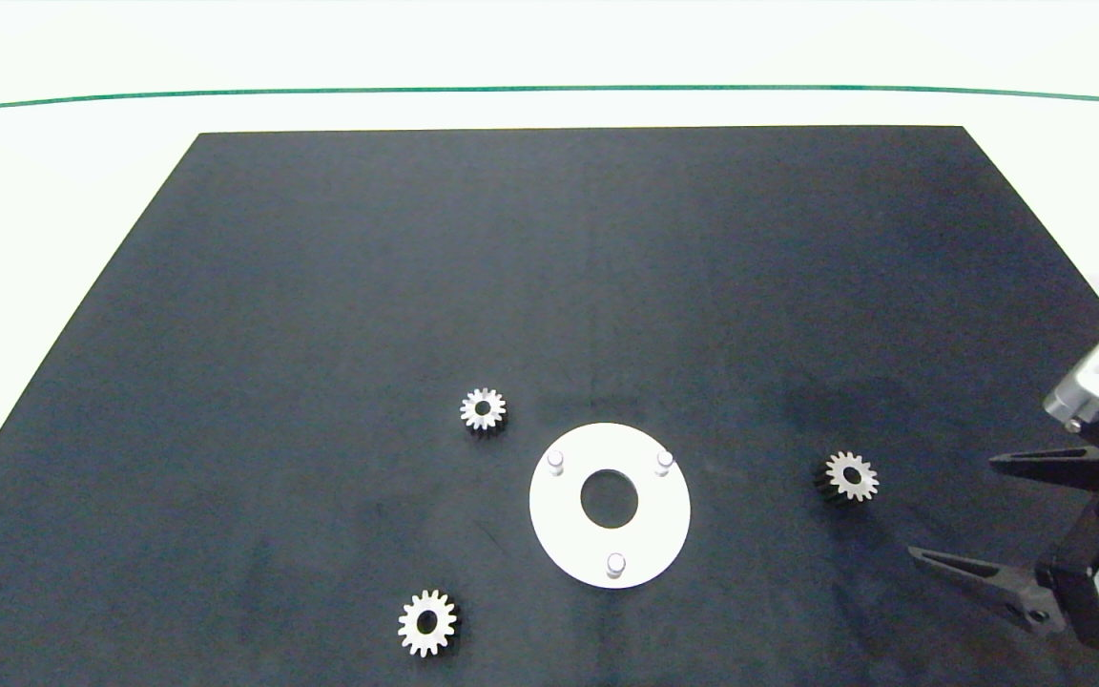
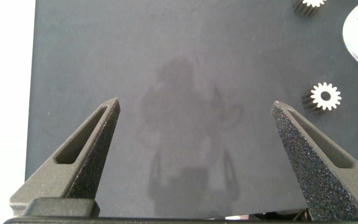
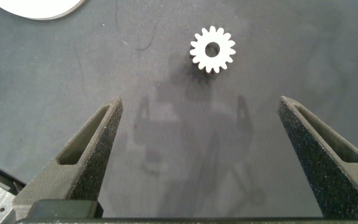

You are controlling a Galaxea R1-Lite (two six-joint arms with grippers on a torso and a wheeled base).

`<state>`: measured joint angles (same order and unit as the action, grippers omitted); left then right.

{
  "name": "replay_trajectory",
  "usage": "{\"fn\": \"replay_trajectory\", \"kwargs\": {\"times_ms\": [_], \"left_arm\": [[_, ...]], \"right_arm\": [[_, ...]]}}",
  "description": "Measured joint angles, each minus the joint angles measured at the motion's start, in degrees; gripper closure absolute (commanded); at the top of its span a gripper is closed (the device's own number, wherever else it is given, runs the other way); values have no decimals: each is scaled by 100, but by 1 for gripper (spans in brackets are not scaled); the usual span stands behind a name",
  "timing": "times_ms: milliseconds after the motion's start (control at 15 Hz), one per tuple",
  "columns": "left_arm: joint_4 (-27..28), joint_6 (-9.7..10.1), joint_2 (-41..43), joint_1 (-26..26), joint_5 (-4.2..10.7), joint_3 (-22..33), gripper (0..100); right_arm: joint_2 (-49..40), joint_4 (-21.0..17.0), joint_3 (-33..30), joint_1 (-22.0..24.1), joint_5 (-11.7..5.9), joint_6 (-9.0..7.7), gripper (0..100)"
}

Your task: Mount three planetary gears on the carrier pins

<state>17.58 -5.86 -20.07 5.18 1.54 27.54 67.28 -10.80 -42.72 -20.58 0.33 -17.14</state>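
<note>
While none of the three planetary gears sits on a pin yet, the one that matters first is the right-hand gear (image 1: 852,475), lying flat on the black mat (image 1: 549,286) to the right of the white disc (image 1: 569,534) and well apart from it. The right gripper (image 1: 950,510) hovers at the mat's right edge with its fingers spread wide and empty, and this gear lies just beyond its fingertips, toward the disc; in the right wrist view the gear (image 3: 212,50) sits ahead of the open fingers, roughly between their lines. The right arm is plainly the nearer one. A short advance and descent would likely bracket it. The carrier pins (image 1: 615,564) stand bare in a triangle. The left gripper (image 2: 196,109), also wide open and empty, hangs over bare mat, out of the head view.
</note>
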Motion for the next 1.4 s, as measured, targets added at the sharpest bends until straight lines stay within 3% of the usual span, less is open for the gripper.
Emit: {"fn": "replay_trajectory", "kwargs": {"times_ms": [333, 533, 800, 1400], "left_arm": [[0, 0, -9, -1, 0, 32, 0], [0, 0, -18, 2, 2, 44, 0], [0, 0, -27, 2, 0, 112, 0], [0, 0, -2, -4, 0, 123, 0]], "right_arm": [[800, 507, -55, 13, 20, 33, 0], [1091, 555, -61, 93, 29, 37, 0], [1436, 890, -141, 212, 46, 46, 0], [1847, 916, -297, 258, 61, 144, 15]]}}
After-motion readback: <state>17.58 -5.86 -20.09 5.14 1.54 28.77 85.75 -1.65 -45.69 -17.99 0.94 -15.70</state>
